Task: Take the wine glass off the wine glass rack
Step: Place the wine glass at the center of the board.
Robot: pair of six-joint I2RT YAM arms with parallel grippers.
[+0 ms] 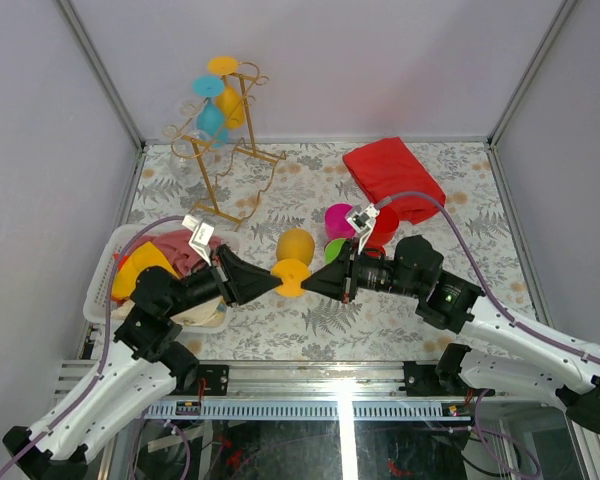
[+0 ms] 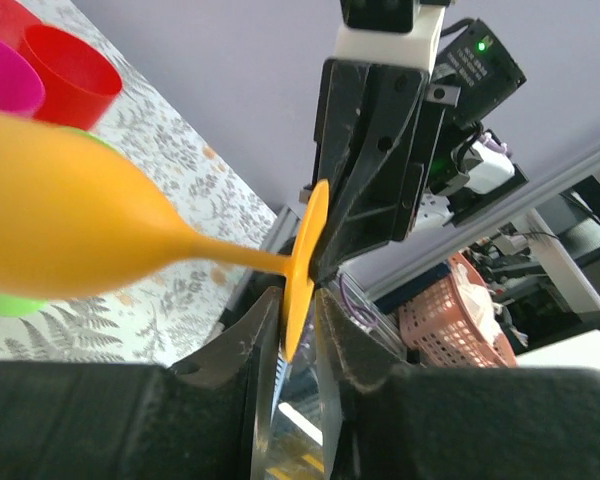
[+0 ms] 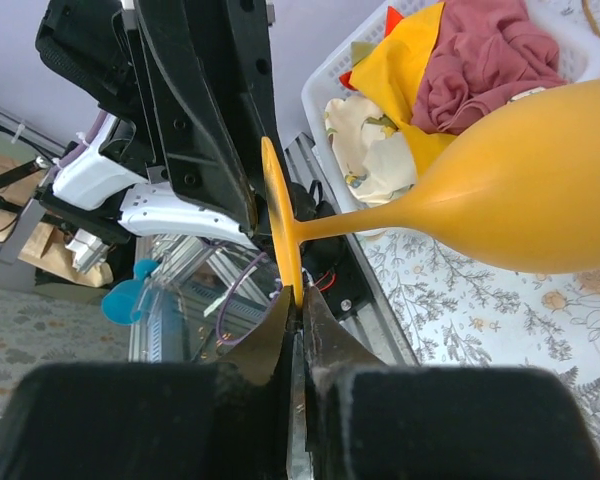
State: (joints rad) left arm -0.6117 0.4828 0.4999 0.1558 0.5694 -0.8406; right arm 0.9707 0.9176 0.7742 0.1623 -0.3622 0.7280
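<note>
An orange wine glass hangs level between my two grippers over the table's middle, off the gold wire rack at the back left. My right gripper is shut on the rim of the glass's foot, its fingertips pinched on it. My left gripper has its jaws on either side of the same foot with a small gap, so it reads as open. A yellow glass and a blue glass still hang on the rack.
A white basket of cloths stands at the near left, beside my left arm. Magenta, red and green cups stand by my right gripper. A red cloth lies at the back right.
</note>
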